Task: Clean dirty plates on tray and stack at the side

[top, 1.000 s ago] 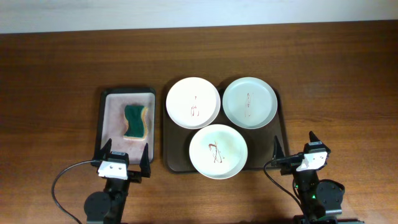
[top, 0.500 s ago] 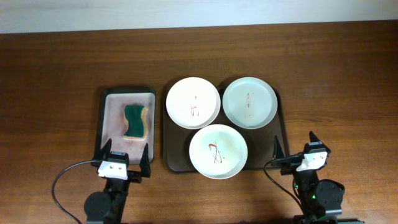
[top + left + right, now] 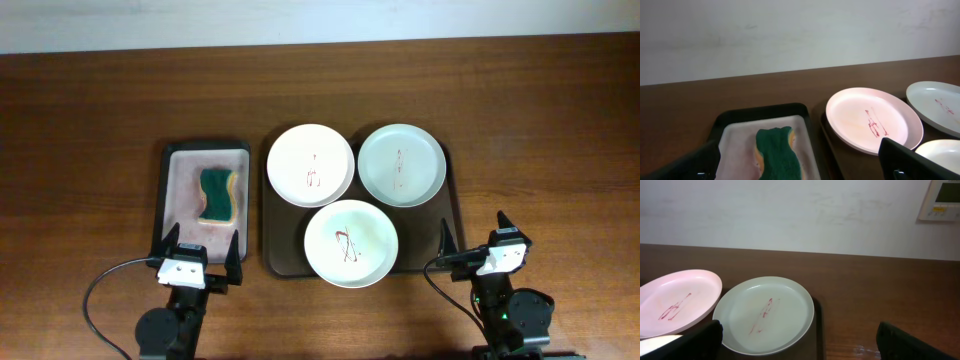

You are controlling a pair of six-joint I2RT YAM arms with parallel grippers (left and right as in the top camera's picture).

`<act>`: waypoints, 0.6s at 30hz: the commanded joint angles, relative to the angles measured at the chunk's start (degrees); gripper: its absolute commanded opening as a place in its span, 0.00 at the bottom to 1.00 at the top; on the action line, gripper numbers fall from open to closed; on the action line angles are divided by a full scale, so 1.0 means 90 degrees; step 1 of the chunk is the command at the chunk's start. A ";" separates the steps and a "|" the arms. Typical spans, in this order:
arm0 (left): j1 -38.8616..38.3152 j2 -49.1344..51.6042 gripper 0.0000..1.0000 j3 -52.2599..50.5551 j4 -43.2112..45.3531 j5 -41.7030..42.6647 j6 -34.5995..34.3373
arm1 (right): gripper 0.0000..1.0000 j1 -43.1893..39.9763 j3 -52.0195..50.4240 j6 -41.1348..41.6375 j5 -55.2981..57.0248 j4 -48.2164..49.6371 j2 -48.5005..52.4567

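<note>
Three stained plates lie on the dark brown tray (image 3: 276,252): a white plate (image 3: 310,164) at the back left, a pale-green plate (image 3: 401,164) at the back right, and a front plate (image 3: 351,242). All carry reddish squiggles. My left gripper (image 3: 198,250) is open and empty at the front edge of the small sponge tray. My right gripper (image 3: 474,236) is open and empty, by the big tray's front right corner. The left wrist view shows the white plate (image 3: 874,120); the right wrist view shows the pale-green plate (image 3: 765,315).
A smaller dark-rimmed tray (image 3: 170,190) with a pale pinkish inside lies left of the big tray and holds a green and yellow sponge (image 3: 217,195), also seen in the left wrist view (image 3: 777,155). Bare wooden table (image 3: 540,150) surrounds both trays.
</note>
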 commanded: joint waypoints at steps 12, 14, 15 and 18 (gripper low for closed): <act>-0.0029 -0.0039 0.99 -0.0034 0.0015 -0.0066 0.0097 | 0.99 0.0046 -0.0032 -0.0024 0.0053 -0.0039 -0.0056; -0.0029 -0.0036 0.99 -0.0034 -0.0022 -0.0070 0.0100 | 0.99 0.0046 -0.0032 -0.0022 0.0053 -0.0039 -0.0056; -0.0029 -0.0036 0.99 -0.0034 -0.0022 -0.0068 0.0097 | 0.99 0.0046 -0.0032 -0.0024 0.0053 -0.0039 -0.0056; -0.0029 -0.0036 0.99 -0.0034 0.0068 -0.0012 0.0092 | 0.99 0.0046 -0.0032 -0.0019 0.0046 -0.0039 -0.0056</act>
